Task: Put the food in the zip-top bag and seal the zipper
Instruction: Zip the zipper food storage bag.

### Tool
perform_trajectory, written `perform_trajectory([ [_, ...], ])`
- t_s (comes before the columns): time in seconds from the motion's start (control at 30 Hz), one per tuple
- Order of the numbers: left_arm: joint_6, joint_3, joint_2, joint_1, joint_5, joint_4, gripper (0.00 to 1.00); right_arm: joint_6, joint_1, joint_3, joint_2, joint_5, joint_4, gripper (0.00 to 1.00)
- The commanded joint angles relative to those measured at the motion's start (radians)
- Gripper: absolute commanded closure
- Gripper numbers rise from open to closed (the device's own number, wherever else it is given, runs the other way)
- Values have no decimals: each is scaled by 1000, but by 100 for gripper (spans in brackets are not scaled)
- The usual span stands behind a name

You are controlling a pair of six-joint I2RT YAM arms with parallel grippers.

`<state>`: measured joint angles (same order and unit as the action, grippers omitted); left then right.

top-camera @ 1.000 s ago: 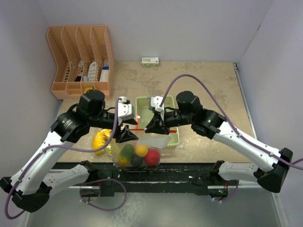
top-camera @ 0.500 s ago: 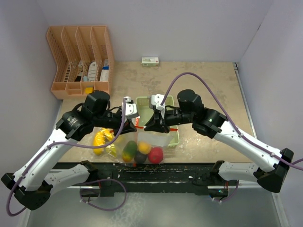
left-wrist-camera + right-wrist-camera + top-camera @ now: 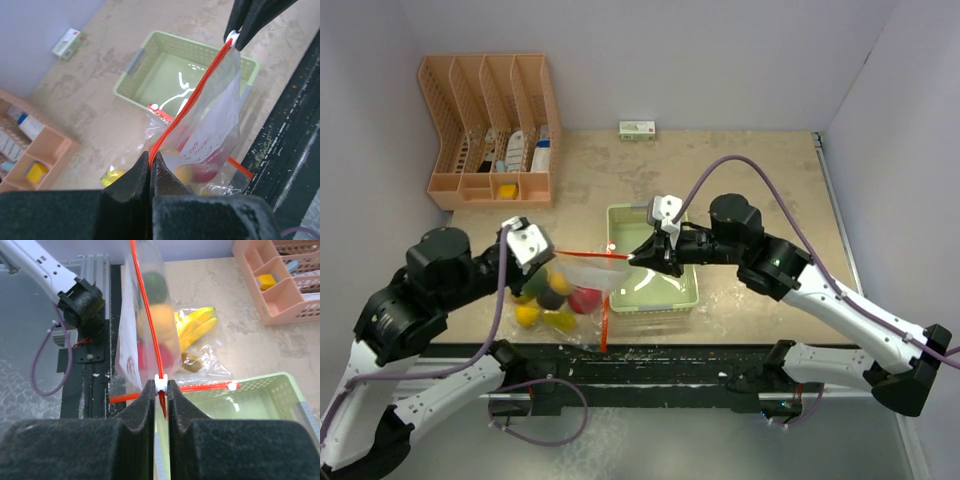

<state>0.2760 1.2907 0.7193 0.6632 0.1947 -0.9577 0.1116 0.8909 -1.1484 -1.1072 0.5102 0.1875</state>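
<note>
Pinched shut in the left hand (image 3: 150, 158) at one end and in the right hand (image 3: 161, 388) at the other — thin orange-red zipper strip (image 3: 192, 102) of a crinkly clear plastic bag (image 3: 220, 120), pulled taut above the beige surface (image 3: 750, 180). Hanging inside, glossy toy fruit (image 3: 583, 298) — just left of a pale green plastic tray (image 3: 655, 285).

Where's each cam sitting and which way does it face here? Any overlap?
Top external: above and behind the arm bases, facing down onto the table; both arms, left gripper and right gripper in view.
Left wrist: on the left arm, facing the robot's right along the zipper toward the green tray; own fingers at bottom, pinching the zipper.
Right wrist: on the right arm, facing the robot's left along the zipper and bag; own fingers at bottom.
Shared: all see zipper, bag, green tray.
</note>
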Motion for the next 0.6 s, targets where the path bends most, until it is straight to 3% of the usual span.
perform_trajectory([
  [0.0,-15,71,-50,-7,-191,7,100,-5,-12,30,36,-109,10,100],
  [0.13,-23,87,-67,-7,-190,5,100,-35,-12,29,29,-171,-31,100],
  [0.3,-45,56,-55,-7,-201,35,100,-143,-12,1,46,-300,-79,45],
  [0.4,-91,30,-34,-7,-301,80,100,-260,-12,-41,57,-453,-75,11],
  [0.47,-135,18,-23,-7,-399,132,100,-326,-12,-77,61,-533,-48,0],
  [0.57,-177,19,-12,-7,-493,221,100,-391,-12,-132,45,-642,47,0],
])
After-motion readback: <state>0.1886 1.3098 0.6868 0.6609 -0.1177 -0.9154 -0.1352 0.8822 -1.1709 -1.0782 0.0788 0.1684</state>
